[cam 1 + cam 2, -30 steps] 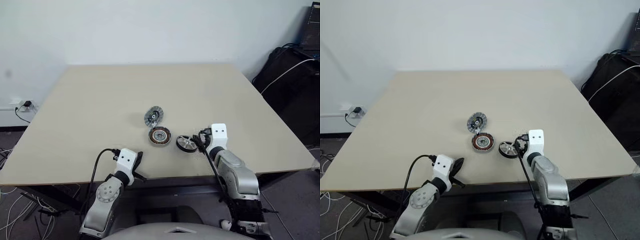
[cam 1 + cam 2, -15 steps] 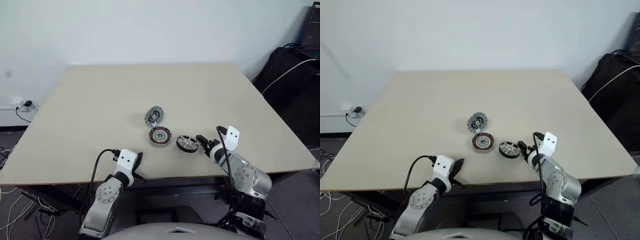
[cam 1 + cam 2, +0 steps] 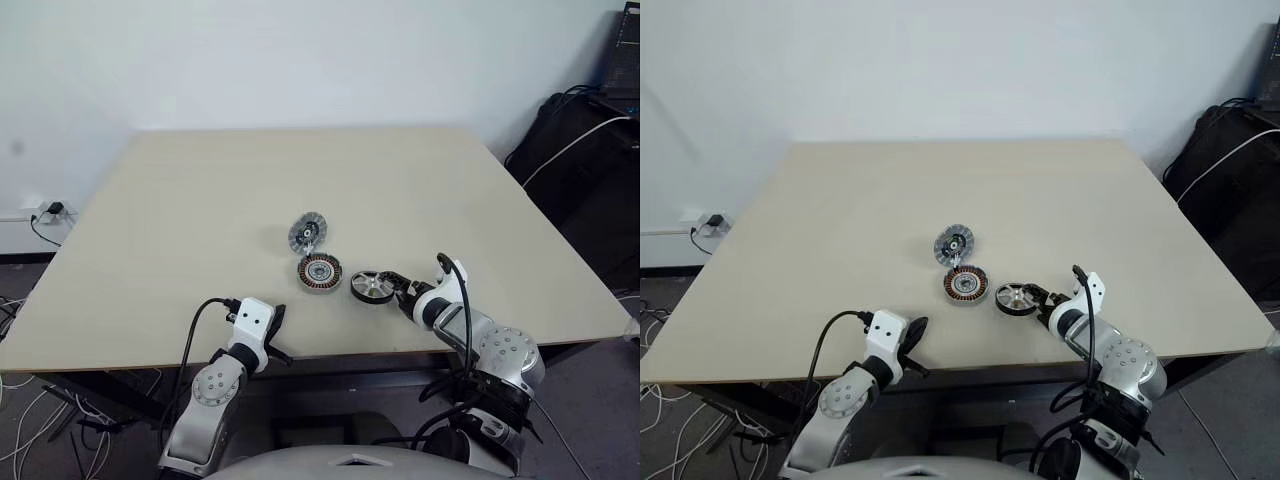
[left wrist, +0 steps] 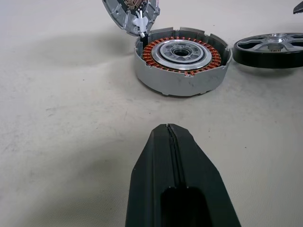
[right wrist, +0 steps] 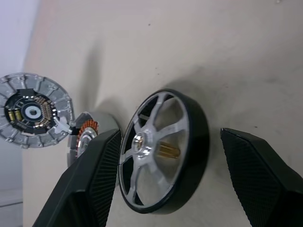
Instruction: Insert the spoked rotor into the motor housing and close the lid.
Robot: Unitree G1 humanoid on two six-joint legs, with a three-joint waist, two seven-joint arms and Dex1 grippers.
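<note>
The spoked rotor (image 5: 161,151), a dark ring with silver spokes and a brass shaft, lies on the table just right of the motor housing (image 3: 319,272). The housing is a grey cup with copper windings (image 4: 182,61). Its lid (image 3: 307,231) stands tilted open at the housing's far edge, showing its inner face (image 5: 31,111). My right gripper (image 3: 400,290) is open and points left at the rotor, one finger (image 5: 90,184) on each side of the ring. My left gripper (image 4: 168,130) is shut and empty, near the table's front edge, short of the housing.
The beige table (image 3: 200,200) is bare around the three parts. Its front edge runs just under both wrists. Black bags and cables (image 3: 585,150) sit beyond the right edge. A wall socket with a plug (image 3: 45,212) is off the left side.
My right wrist has rolled and the forearm has swung out to the right, so the gripper now faces the rotor from its right side. The rotor, housing, lid and left arm have not moved.
</note>
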